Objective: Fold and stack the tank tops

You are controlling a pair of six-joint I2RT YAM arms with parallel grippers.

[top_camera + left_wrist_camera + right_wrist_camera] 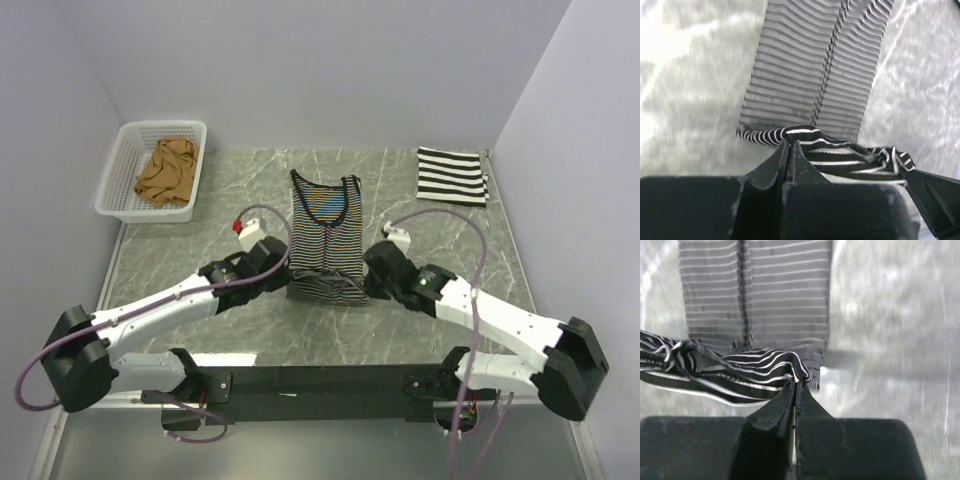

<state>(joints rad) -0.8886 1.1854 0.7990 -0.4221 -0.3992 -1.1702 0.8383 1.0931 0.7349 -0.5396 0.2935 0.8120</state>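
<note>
Thin-striped tank top [325,225] lies flat at table centre, neckline to the far side, near hem lifted. Left gripper [284,268] is clamped on the near-left hem corner and right gripper [370,270] on the near-right. Both wrist views show the jaws fully closed with fabric pinched at the very tips. Looks like the hem-to-neckline fold is in hand.

Risks:
- The pinch is shallow on both sides. Left wrist view shows only a thin roll of hem in the left gripper [789,146], and right wrist view shows the same in the right gripper [797,384]. Drag from the rest of the top could pull a corner out mid-carry.
- Can't tell whether both layers are caught. If only one is, the lower layer stays down and the fold splits.
- The hem sags and bunches between the grippers. With too little tension across it, the fold will probably land with a crease.
- If the arms travel unevenly, the hem lands skewed against the neckline.

Bold black-and-white top [452,176] sits folded at the far-right corner, well apart. The move onto it is long, so the fold may come open on the way. Tan top [167,172] is crumpled in the white basket [118,160] at far left, not yet folded.

Marble-pattern table [430,290]. No brand, label or readable text in any view.
</note>
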